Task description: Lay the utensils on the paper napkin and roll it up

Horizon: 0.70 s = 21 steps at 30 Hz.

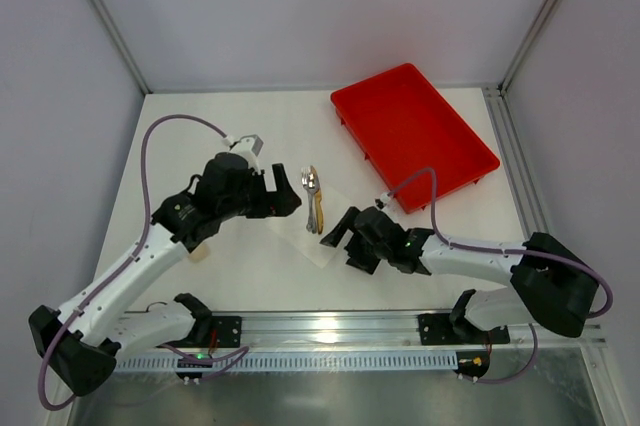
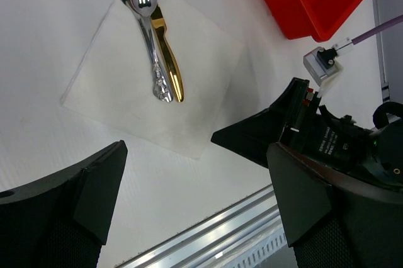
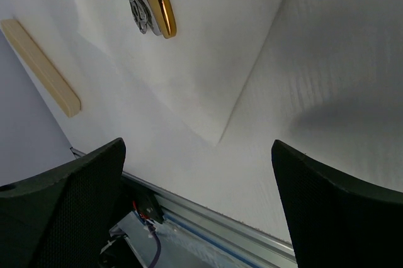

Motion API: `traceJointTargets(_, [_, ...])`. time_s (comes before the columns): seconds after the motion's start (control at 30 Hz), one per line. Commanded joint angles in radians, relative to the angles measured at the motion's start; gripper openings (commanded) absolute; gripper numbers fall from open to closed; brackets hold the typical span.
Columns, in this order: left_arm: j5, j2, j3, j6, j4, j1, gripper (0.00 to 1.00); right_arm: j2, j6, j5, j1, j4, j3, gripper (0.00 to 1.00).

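White counter (image 1: 200,136) between pale walls, top view: utensils (image 1: 315,201) bundled on paper napkin (image 1: 322,246), lying between left claw (image 1: 288,194) and right claw (image 1: 338,233); red tray (image 1: 412,131) beyond right claw. Left wrist view: left claw spread wide, empty, utensils ahead on napkin. Right wrist view: right claw likewise wide, empty; napkin corner ahead, utensil handles beyond.
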State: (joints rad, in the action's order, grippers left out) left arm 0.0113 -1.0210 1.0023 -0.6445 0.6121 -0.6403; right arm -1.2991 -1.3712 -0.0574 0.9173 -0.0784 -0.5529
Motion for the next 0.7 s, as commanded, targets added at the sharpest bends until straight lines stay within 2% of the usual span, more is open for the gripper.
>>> traceJointTargets(0.0, [0.056,0.038,-0.024,0.013,-0.045,0.002,0.97,-0.041,-0.107,-0.082,0.034,0.132,-0.028,0.97])
traceJointTargets(0.3, [0.105,0.131,-0.094,0.011,-0.037,0.002,0.98,-0.143,-0.192,-0.14,0.087,0.206,-0.041,0.96])
traceJointTargets(0.47, [0.099,0.165,-0.131,0.019,-0.04,0.002,1.0,-0.195,-0.186,-0.197,0.112,0.216,-0.073,0.96])
traceJointTargets(0.67, [0.07,0.18,-0.148,0.014,-0.025,0.002,0.99,-0.213,-0.236,-0.281,0.137,0.146,-0.091,0.96])
